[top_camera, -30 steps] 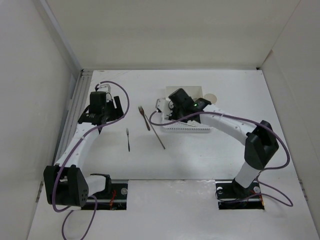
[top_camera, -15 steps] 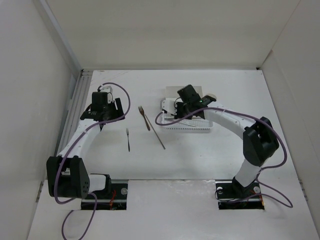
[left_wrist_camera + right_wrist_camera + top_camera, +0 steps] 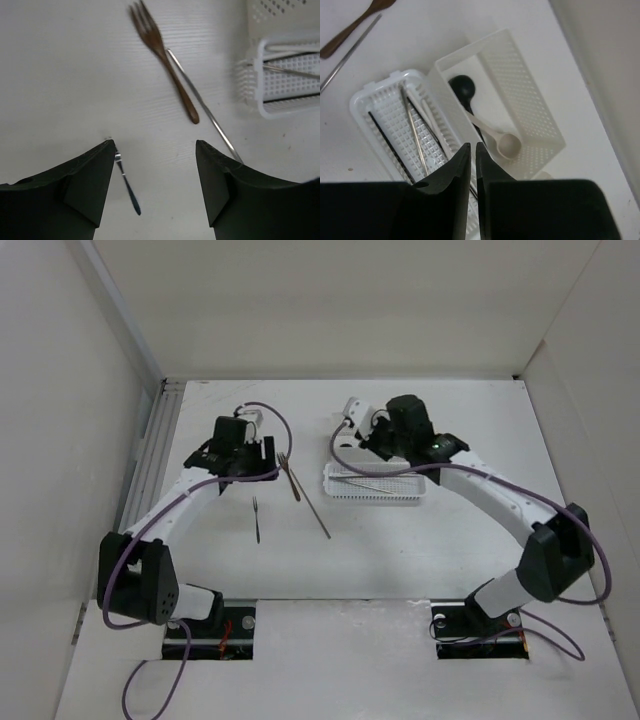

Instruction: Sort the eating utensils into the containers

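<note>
Silvery, dark and white chopsticks [image 3: 415,131] lie lengthwise in the shallow perforated basket [image 3: 384,106]. The right wrist view shows the deeper white perforated box [image 3: 520,85] set against it, with a black spoon [image 3: 462,87] and a cream spoon [image 3: 509,145] inside. From overhead the right arm covers most of that box. Outside the containers, on the tabletop [image 3: 400,550], a brown fork [image 3: 162,57] lies with a silver chopstick [image 3: 202,107] starting right against its neck. Both are just left of the basket. A small dark fork [image 3: 129,190] lies apart from them, nearer the arm bases. The left wrist view shows the left claw [image 3: 156,150] spread wide and empty above these three, the small fork's upper end beside one fingertip. The right claw [image 3: 472,155] is pressed almost together, pinching nothing, over the basket's edge next to the box.
</note>
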Motion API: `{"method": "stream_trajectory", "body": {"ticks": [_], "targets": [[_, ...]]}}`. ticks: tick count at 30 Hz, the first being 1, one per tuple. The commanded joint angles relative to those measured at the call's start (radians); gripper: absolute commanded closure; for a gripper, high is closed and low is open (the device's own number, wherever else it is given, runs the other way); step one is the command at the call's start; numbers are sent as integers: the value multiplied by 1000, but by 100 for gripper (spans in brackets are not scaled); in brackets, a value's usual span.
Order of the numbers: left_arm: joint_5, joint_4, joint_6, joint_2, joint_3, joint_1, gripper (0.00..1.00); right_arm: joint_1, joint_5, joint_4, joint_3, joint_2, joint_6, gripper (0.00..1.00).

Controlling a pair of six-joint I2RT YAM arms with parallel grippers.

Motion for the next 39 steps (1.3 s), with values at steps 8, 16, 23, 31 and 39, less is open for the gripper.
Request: {"method": "stream_trajectory", "body": {"ticks": [8,16,23,31,39], "targets": [[47,-12,-150,128,42,-234,33,-208,-39,193,-296,-282,629,65],[-94,-134,-343,361,185,-358,38,-208,19,213,-454,-519,663,65],[-117,-143,-391,444,203,-391,41,-217,76,213,-530,-713,644,65],[-137,-144,-426,553,212,-391,56,-226,102,204,-548,-777,635,65],[-167,-143,-415,579,150,-337,100,-226,111,144,-530,-819,635,65]]}}
